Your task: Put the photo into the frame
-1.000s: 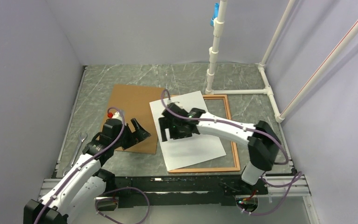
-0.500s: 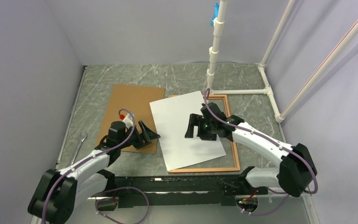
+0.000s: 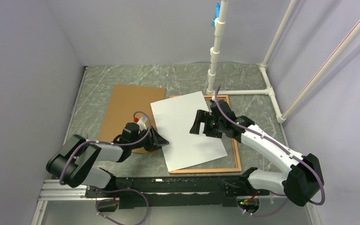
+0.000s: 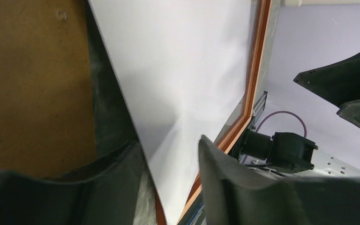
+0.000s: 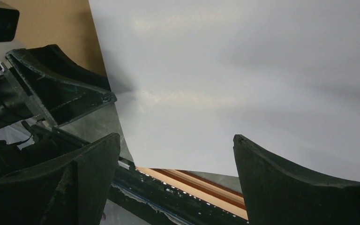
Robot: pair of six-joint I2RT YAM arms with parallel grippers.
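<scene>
The photo [image 3: 187, 129] lies white side up, skewed across the orange-brown frame [image 3: 236, 150], with its left part hanging over the frame's edge. My left gripper [image 3: 164, 139] sits low at the photo's near left edge. In the left wrist view its jaws [image 4: 168, 140] stand apart astride that edge of the photo [image 4: 183, 70], with the frame [image 4: 253, 70] beyond. My right gripper [image 3: 198, 125] hovers open over the photo's right half. In the right wrist view the right gripper [image 5: 176, 137] is wide open above the photo [image 5: 239, 70], with nothing between its fingers.
A brown backing board [image 3: 129, 108] lies left of the photo, partly under my left arm. White pipes [image 3: 214, 56] stand at the back and run along the right side. A black rail [image 3: 178, 185] borders the table's near edge.
My left arm has dropped low and reached right to the photo's left edge, its jaws narrowing. My right gripper has moved right across the photo. The photo has not visibly moved.
</scene>
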